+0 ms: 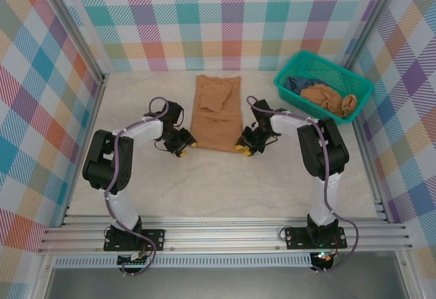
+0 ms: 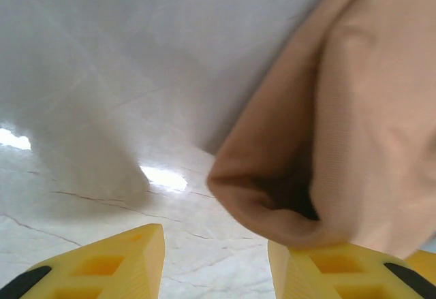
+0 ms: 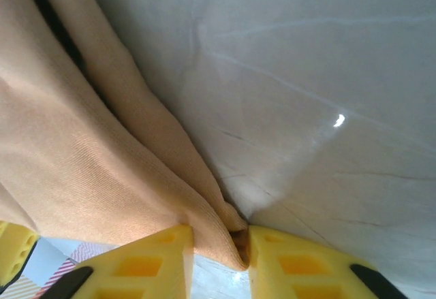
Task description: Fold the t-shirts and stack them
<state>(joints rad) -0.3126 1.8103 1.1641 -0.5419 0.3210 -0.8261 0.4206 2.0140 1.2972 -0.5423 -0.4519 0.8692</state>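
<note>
Tan knit t-shirt (image 1: 216, 112), folded into a long rectangle, lies toward the far edge of the pale veined bench (image 1: 136, 108); right gripper (image 3: 221, 244) closing on its near-right hem, left gripper (image 2: 216, 261) released beside the rolled near-left corner; crumpled tan shirt (image 1: 330, 99) in teal mesh basket (image 1: 325, 59), far-right corner

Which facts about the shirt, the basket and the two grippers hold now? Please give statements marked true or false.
1. The t-shirt lies between the left gripper and the right gripper. True.
2. The teal basket stands at the left rear. False: it stands at the right rear.
3. The right gripper is closing on the t-shirt's edge. True.
4. The left gripper is shut on cloth. False: it is open, with the t-shirt's corner beside it.
5. The teal basket is empty. False: clothes lie inside.
</note>
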